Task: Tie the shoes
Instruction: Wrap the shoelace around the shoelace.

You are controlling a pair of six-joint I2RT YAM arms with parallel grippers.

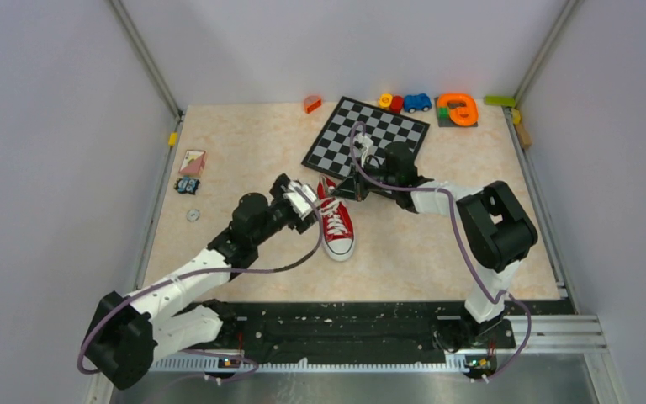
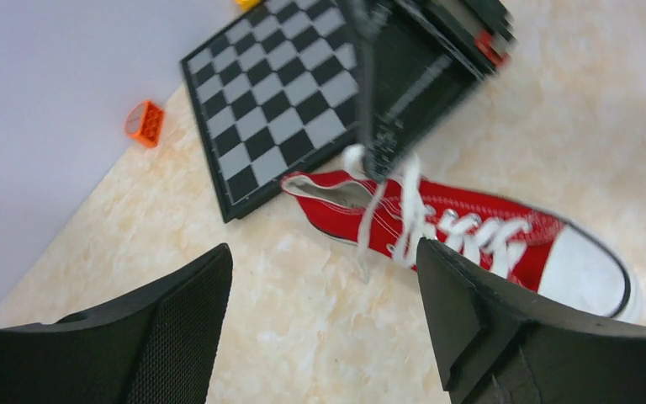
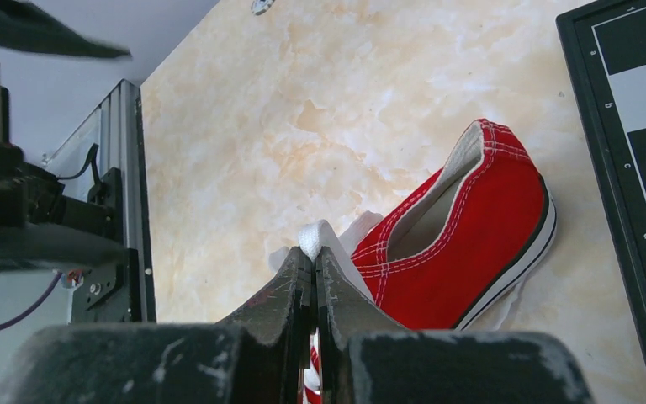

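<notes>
Lighting: bright, even and diffuse from above; only faint, soft shadows are cast on the tabletop [image 1: 252, 143].
Left wrist view: the right gripper [image 2: 380, 164] and white laces [image 2: 408, 210] are smeared by motion blur; the chessboard [image 2: 277, 93] is slightly soft.
Right wrist view: the near fingers [image 3: 277, 337] are out of focus; the red sneaker [image 3: 471, 236] is rendered sharp.

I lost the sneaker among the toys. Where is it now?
In the top view the red sneaker lies near the middle of the table, heel at the near edge of the chessboard, toe pointing to the near side.

Overhead looks down; both close wrist views share the sneaker [image 3: 471, 244].
</notes>
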